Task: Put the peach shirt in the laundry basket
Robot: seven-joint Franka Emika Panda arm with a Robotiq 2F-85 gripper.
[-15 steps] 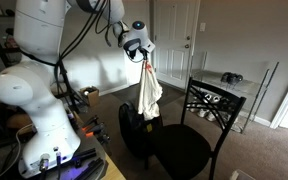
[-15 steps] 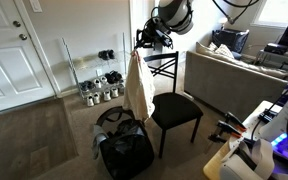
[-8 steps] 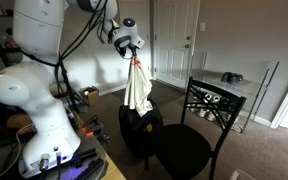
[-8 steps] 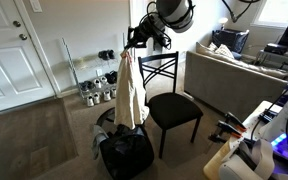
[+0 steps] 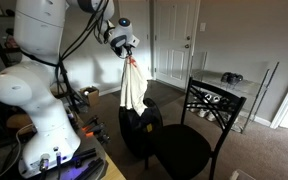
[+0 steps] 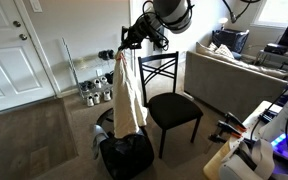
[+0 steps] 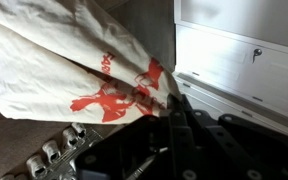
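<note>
Robot base (image 5: pixel 39 110): 1, white, nearest the camera in an exterior view; cables trail down its side.
Laundry basket (image 6: pixel 124 155): 1, black, soft-sided, mouth open upward, standing on the floor just beside the chair; visible in both exterior views.
Chair (image 6: pixel 174 105): 1, black metal frame with a dark seat, nothing on the seat.
Peach shirt (image 6: pixel 127 95): 1, pale cloth with a red print, hanging full length in the air from its top edge. Its hem is directly over the basket mouth; cannot tell whether it touches the rim.
End effector (image 6: pixel 126 44): 1, raised above the chair back, fingers pinched on the top of the shirt. In the wrist view the dark fingers (image 7: pixel 174 115) meet on the printed cloth.
Surface: brown carpet (image 6: pixel 44 140), bare in front of the basket.
Shoe rack (image 6: pixel 97 88): 1, low, against the wall beyond the basket; several shoes, number not resolvable.
Sofa (image 6: pixel 234 75): 1, light-coloured, behind the chair.
Door (image 6: pixel 14 50): 1 white panelled door, closed, farthest back.
Walls: light, plain.
</note>
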